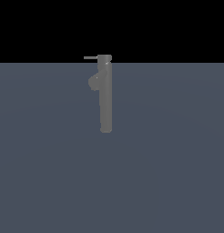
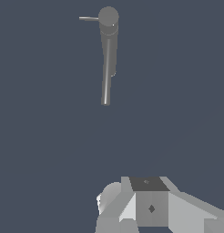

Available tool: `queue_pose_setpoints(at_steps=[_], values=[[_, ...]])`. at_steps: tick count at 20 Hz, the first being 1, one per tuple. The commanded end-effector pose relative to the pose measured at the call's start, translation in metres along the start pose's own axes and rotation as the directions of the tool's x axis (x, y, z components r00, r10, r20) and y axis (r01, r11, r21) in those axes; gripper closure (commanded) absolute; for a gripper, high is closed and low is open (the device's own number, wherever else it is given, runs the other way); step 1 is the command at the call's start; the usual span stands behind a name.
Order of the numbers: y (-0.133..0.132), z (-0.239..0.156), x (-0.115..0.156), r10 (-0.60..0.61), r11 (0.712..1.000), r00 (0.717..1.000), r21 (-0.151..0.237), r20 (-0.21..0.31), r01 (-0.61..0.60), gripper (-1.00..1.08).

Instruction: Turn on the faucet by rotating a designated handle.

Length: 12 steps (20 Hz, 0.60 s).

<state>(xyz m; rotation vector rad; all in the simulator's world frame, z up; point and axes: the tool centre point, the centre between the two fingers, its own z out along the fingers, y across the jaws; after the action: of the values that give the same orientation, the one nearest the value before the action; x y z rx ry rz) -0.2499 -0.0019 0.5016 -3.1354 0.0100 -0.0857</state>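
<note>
The faucet (image 1: pixel 105 95) is a tall slim grey column standing on the dark grey floor, mid-scene in the exterior view. A long straight spout (image 1: pixel 94 82) points mostly toward the exterior view's camera. The handle (image 1: pixel 90 58) is a thin grey rod that sticks out level from the top cap toward the exterior view's left. The wrist view shows the faucet (image 2: pixel 108 59) from above, with the handle (image 2: pixel 88 18) at its cap. My gripper (image 2: pixel 132 205) shows only as pale blocks at the picture's edge, far from the faucet and touching nothing. Its jaws are not clearly shown.
A flat dark grey floor (image 1: pixel 168 159) spreads all around the faucet. A black background lies beyond its far edge. No arm shows in the exterior view.
</note>
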Motion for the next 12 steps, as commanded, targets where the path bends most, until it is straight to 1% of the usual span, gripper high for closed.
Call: queue_pose_setpoints(at_steps=[1, 4, 9, 12], values=[[0.000, 0.000, 0.000, 0.000, 1.000, 1.000, 0.000, 0.000, 0.000, 1.08], [-0.003, -0.002, 0.002, -0.007, 1.000, 1.000, -0.001, -0.007, 0.007, 1.08], [-0.014, -0.013, 0.008, -0.037, 0.999, 0.999, -0.003, -0.038, 0.036, 1.08], [-0.015, -0.014, 0.007, -0.041, 0.999, 0.998, -0.003, -0.043, 0.041, 1.08]])
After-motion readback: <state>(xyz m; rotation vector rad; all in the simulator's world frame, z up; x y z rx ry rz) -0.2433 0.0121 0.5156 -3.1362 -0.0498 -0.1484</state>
